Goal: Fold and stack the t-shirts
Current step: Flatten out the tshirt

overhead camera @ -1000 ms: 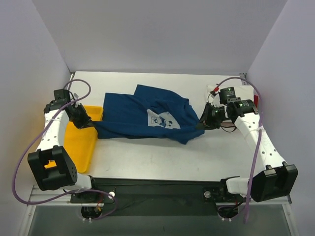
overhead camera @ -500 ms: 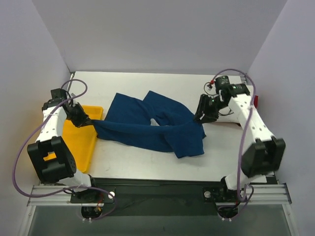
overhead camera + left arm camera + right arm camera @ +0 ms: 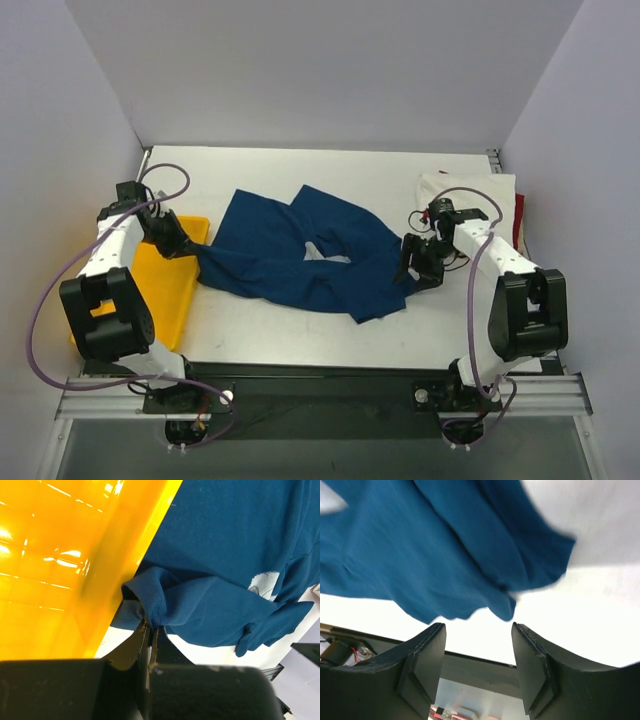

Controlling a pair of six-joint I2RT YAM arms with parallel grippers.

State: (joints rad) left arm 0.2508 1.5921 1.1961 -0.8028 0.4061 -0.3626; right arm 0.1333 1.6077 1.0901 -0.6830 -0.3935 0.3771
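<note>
Now: left clamped on the navy shirt, right spread beside it

Your left gripper (image 3: 150, 626) has its fingers pressed together on a bunched fold at the edge of the navy blue t-shirt (image 3: 300, 262). The yellow tray (image 3: 165, 290) lies directly beside and under that gripper, and the pinched fold sits right at the tray's rim. From the pinch, the shirt spreads away across the table (image 3: 300, 335) toward your other arm, rumpled and partly doubled over itself. A sliver of its white print (image 3: 320, 257) shows near the middle.

Your right gripper (image 3: 479, 652) stands with its fingers well apart and nothing between them. The shirt's nearest hem lies just beyond its fingertips, on the tabletop, not touching them. Behind that gripper, toward the far right corner, you have the cream-white t-shirt (image 3: 475, 188) lying flat, with the red t-shirt (image 3: 519, 215) showing at its outer edge.
</note>
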